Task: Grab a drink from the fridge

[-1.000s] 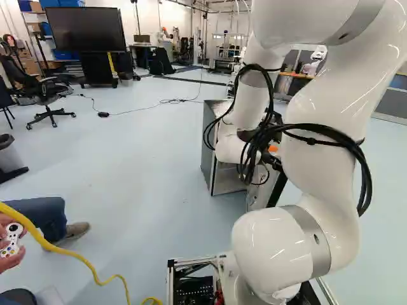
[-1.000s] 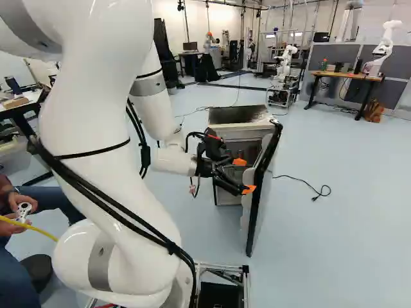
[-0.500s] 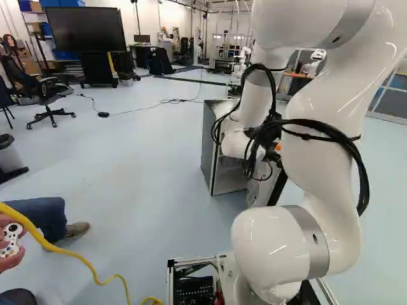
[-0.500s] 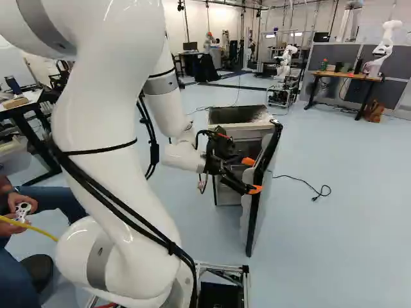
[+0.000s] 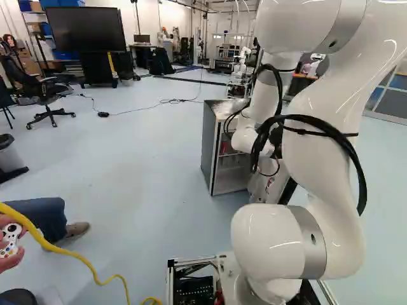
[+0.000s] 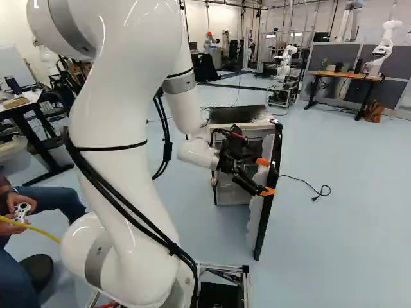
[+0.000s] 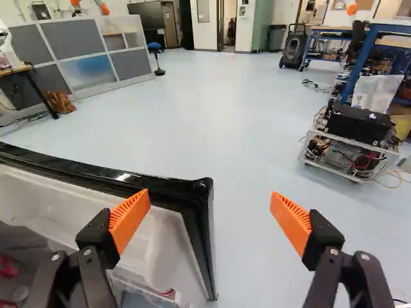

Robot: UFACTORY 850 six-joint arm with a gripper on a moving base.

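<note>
At the centre-right of the right base view, the tall black-edged door [image 6: 262, 224] was swung out from the small grey metal-sided fridge [image 5: 210, 146], so that its inside was laid open towards the base. The jointed white arm [image 6: 115, 186] was stretched from the foot of that view towards the door, its lower reach kept low, presumably so that the door could be met near its top corner.

The black two-fingered gripper [image 7: 209, 200] was spread wide, and nothing was gripped by it. In the wrist view the door's glossy black corner was framed between the orange pads [image 7: 130, 218], one of them set over the white moulded door liner [image 7: 168, 240] and the other over the pale floor. Such a placing was probably chosen so that the door could be nudged further aside from within; whether it was touched could not be told.

The drink itself was not clearly made out. Small red items [image 7: 8, 265] were seen low beside the gripper, past the liner (cans, perhaps, though too little was shown to be sure), and they were judged to be inside the fridge. More clearance would be needed before the shelves could be entered, as the door might be knocked by a wide gripper.
</note>
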